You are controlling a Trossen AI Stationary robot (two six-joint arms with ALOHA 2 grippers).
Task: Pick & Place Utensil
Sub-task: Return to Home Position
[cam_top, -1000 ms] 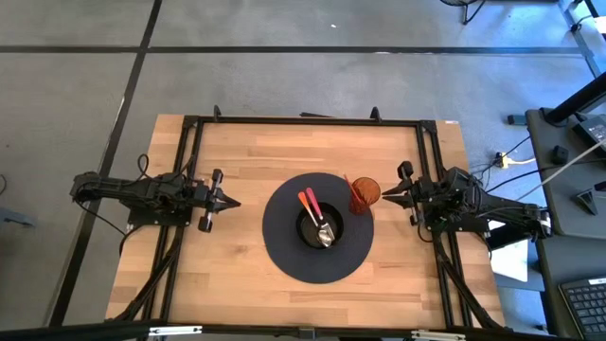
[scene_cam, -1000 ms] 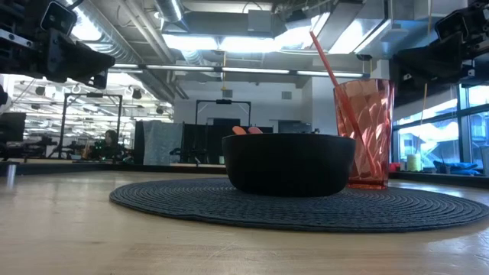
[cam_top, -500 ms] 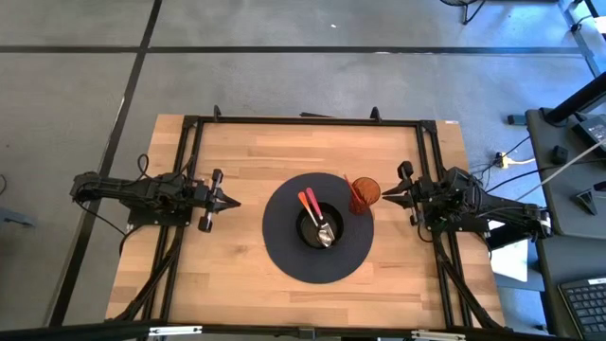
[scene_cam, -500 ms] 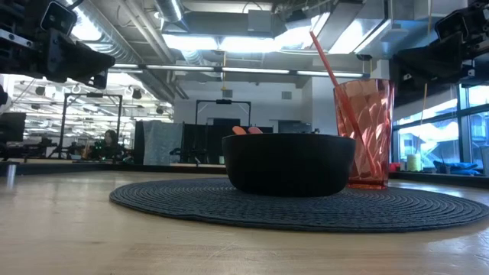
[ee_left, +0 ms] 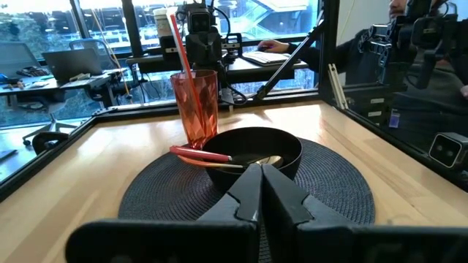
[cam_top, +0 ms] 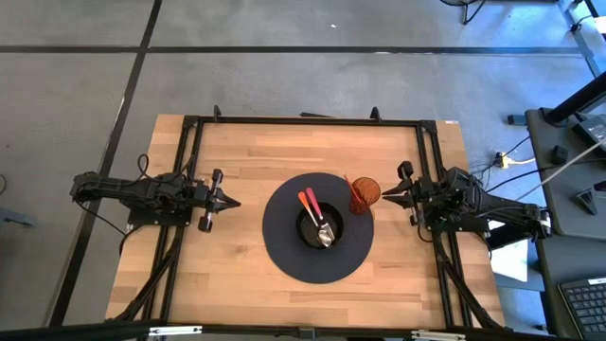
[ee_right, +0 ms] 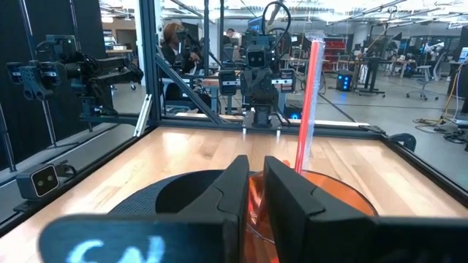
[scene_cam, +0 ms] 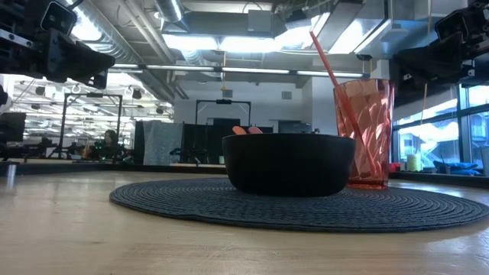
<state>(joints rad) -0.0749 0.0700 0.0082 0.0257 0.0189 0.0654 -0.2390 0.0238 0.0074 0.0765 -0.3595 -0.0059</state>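
Wooden table (cam_top: 246, 152), left pincer (cam_top: 233, 202) closed and empty, right pincer (cam_top: 384, 194) slightly open and empty

- I see a wooden table (cam_top: 237, 152) with a black metal frame (cam_top: 303, 120) along its edges.
- Around it is a grey floor (cam_top: 284, 80) with dark lines.
- A keyboard (cam_top: 582, 305) lies far right.
- In the room behind, a person (scene_cam: 111, 142) is under ceiling lights (scene_cam: 221, 42).

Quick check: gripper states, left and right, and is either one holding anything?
Left gripper: closed, holding nothing, off the mat.
Right gripper: slightly open, holding nothing, beside the cup.
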